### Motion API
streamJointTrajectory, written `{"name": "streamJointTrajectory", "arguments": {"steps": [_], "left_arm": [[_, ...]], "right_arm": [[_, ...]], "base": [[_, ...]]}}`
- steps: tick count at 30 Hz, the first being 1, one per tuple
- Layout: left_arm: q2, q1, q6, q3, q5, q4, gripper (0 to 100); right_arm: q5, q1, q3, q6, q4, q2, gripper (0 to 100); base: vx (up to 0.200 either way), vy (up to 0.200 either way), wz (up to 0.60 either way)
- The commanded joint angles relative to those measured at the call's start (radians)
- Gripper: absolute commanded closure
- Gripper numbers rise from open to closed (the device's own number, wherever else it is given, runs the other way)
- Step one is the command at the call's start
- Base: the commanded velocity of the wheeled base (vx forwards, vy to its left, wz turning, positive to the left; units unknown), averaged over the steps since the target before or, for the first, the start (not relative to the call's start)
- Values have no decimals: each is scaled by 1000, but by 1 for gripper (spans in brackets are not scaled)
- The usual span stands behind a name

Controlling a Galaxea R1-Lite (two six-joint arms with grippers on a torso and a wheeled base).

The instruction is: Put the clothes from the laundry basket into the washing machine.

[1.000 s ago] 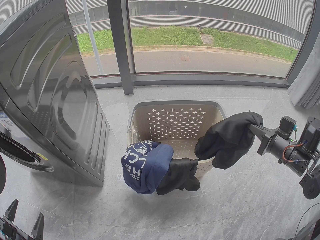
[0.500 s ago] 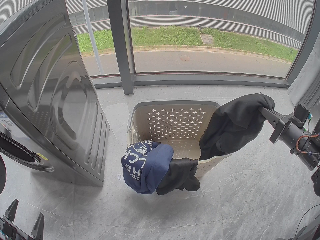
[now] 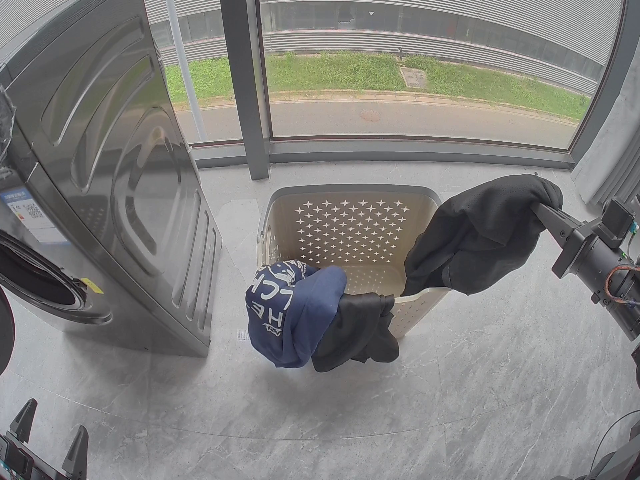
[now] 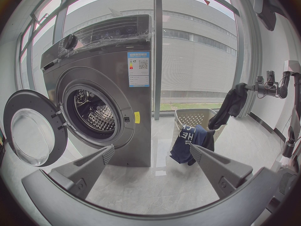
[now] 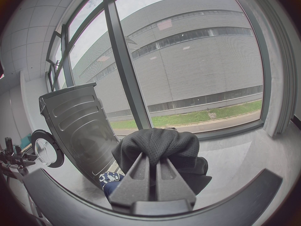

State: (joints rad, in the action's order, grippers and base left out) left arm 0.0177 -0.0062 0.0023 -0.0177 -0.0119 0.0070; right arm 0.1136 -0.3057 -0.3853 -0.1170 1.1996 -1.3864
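Since one second back, right tool (image 3: 541, 211) rose and swung outward from beige perforated plastic laundry basket (image 3: 347, 235), hauling black mesh garment (image 3: 480, 235) higher; head camera shifted too. I see tool clamped on garment, tail reaching basket's right rim. Over basket's near rim hang navy printed shirt (image 3: 293, 308) and second black cloth (image 3: 357, 335). Left of basket stands grey front-loading washing machine (image 4: 138, 110), round door (image 4: 31, 129) open. Well short of basket, left tool (image 4: 151, 147) spread wide, empty.
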Motion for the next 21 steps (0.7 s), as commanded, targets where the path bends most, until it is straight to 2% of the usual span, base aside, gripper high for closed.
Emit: {"name": "streamJointTrajectory", "arguments": {"steps": [1,14,16,21], "left_arm": [[-10,-1,-1,13,0,1,0],[-10,0,-1,13,0,1,0],[-10,0,-2,13,0,1,0],[-10,-1,-1,13,0,1,0]], "right_arm": [[0,-1,3,-1,-2,13,100],[0,-26,17,-1,0,7,100],[-17,-47,20,-1,-3,6,100],[-20,-81,17,-1,-5,3,100]], "base": [[-200,0,0],[-200,0,0],[0,0,0],[0,40,0]]}}
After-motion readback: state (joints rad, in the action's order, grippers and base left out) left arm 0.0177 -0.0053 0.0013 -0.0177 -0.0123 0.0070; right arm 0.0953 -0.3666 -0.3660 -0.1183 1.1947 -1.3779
